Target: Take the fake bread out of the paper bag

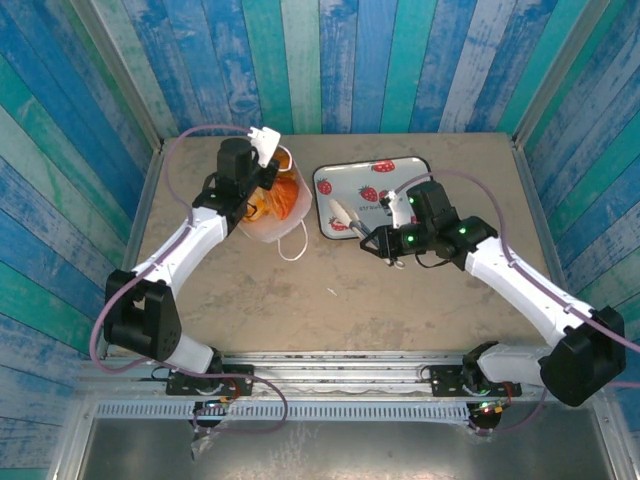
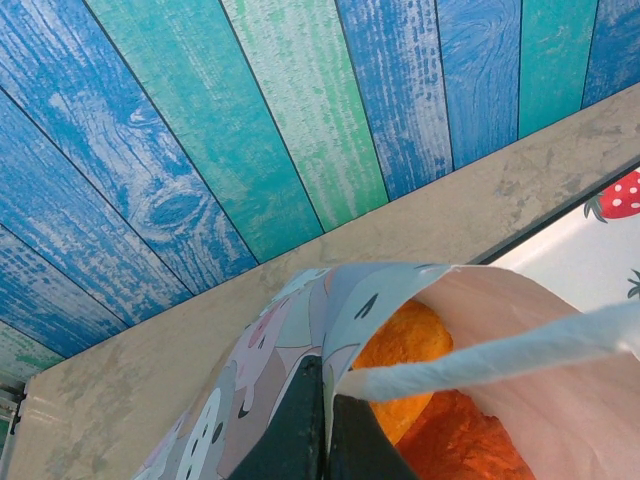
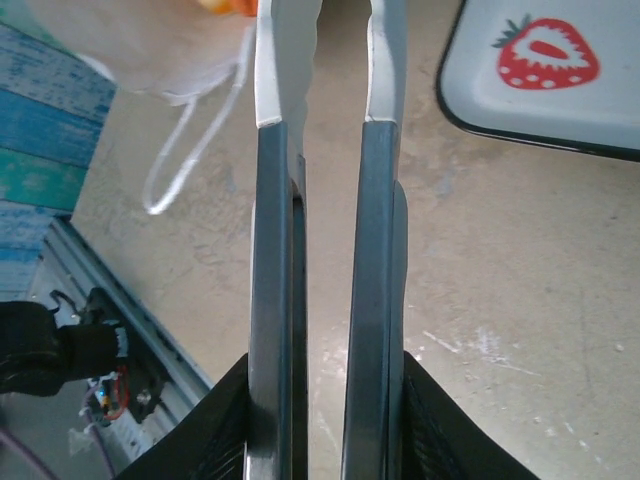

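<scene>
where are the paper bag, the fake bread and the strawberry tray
paper bag [image 1: 268, 230]: top external view, on its white side wall
fake bread [image 2: 405, 340]: left wrist view, on the orange piece inside the bag
strawberry tray [image 1: 350, 176]: top external view, on a bare white patch

**Setting:** robotics lab test cell, dressed as a stage set.
**Evidence:**
- 2 white-and-black arms, the left arm [image 1: 190, 245] and the right arm [image 1: 520, 275], bolted to an aluminium rail [image 1: 340, 360] at the near edge of a bare beige surface [image 1: 400, 300].
- Metal frame post [image 1: 553, 72] at a back corner.
- Backdrop walls [image 1: 350, 60] of blue, teal and green planks on 3 sides.
- Exposed lilac cable [image 1: 215, 128].
- Green indicator lights on the right arm.
</scene>
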You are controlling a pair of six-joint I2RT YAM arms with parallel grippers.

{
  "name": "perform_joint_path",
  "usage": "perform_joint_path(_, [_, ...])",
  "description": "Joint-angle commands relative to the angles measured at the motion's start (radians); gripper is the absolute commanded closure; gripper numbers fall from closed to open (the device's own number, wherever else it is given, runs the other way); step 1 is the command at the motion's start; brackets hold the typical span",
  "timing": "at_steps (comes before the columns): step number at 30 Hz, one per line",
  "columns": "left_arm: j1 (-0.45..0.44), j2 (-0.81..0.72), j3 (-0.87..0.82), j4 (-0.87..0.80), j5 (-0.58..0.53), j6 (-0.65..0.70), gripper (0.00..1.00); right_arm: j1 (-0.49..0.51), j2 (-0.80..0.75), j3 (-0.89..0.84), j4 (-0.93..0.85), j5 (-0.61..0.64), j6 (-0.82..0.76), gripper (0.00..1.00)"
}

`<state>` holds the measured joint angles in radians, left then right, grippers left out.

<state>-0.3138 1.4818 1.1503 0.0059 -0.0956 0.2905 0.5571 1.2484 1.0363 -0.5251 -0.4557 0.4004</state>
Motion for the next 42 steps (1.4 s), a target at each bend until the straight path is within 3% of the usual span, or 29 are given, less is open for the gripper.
perform_joint_path(1, [-0.002,-0.083,0.005,0.068,-0.001,-0.014,1.0,0.033,-0.035,0.06,-0.059,-0.002,0.034,0.64])
perform_joint_path(13, [-0.008,-0.039,0.075,0.015,-0.052,-0.081,1.0,0.189,0.101,0.237,-0.093,-0.023,0.088,0.62])
perform_joint_path(17, [-0.024,-0.03,0.072,0.035,-0.107,-0.089,1.0,0.194,0.17,0.278,-0.09,-0.031,0.107,0.62])
perform_joint_path(30, [-0.063,-0.005,0.066,0.061,-0.139,-0.138,1.0,0.184,0.364,0.391,-0.08,0.013,0.158,0.58])
perform_joint_path(42, [-0.091,0.029,0.077,0.065,-0.243,-0.205,1.0,0.145,0.406,0.396,-0.085,0.035,0.189,0.57])
